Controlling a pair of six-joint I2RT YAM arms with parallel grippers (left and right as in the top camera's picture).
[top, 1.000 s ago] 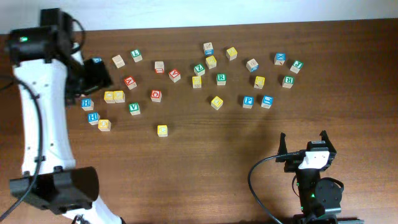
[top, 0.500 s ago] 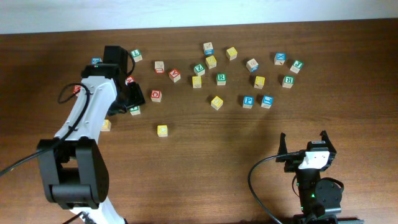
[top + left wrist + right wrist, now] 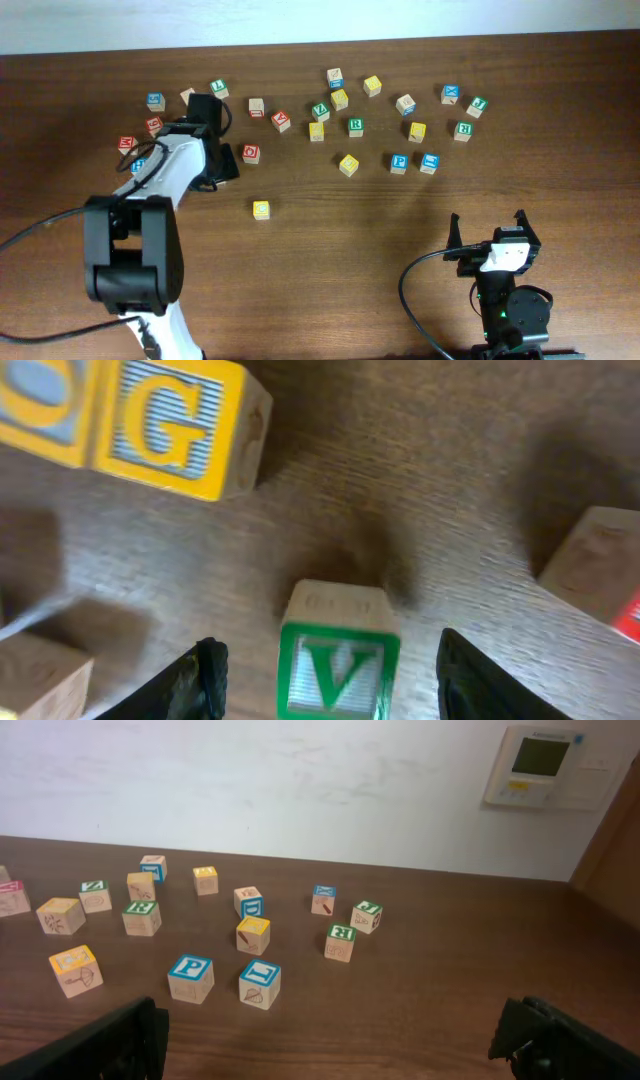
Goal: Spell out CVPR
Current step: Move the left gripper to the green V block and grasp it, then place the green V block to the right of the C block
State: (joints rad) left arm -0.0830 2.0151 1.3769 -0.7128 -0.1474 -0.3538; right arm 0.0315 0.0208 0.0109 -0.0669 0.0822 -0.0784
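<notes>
My left gripper (image 3: 218, 166) is open and low over the table. In the left wrist view its fingers (image 3: 330, 657) sit either side of a green V block (image 3: 338, 663) without touching it. That block is hidden under the gripper in the overhead view. A blue P block (image 3: 399, 162) and a green R block (image 3: 355, 126) lie to the right, and also show in the right wrist view as the P block (image 3: 190, 978) and the R block (image 3: 141, 917). A lone yellow block (image 3: 261, 209) lies nearer the front; I cannot read its letter. My right gripper (image 3: 488, 232) is open and empty at the front right.
A yellow G block (image 3: 170, 425) lies just beyond the V block, with other letter blocks (image 3: 590, 555) to the sides. A red block (image 3: 251, 153) sits right of the left gripper. Several other letter blocks are scattered along the back of the table (image 3: 330, 270).
The left arm has swung in from the far left and come down over the green V block. The right arm has not moved.
</notes>
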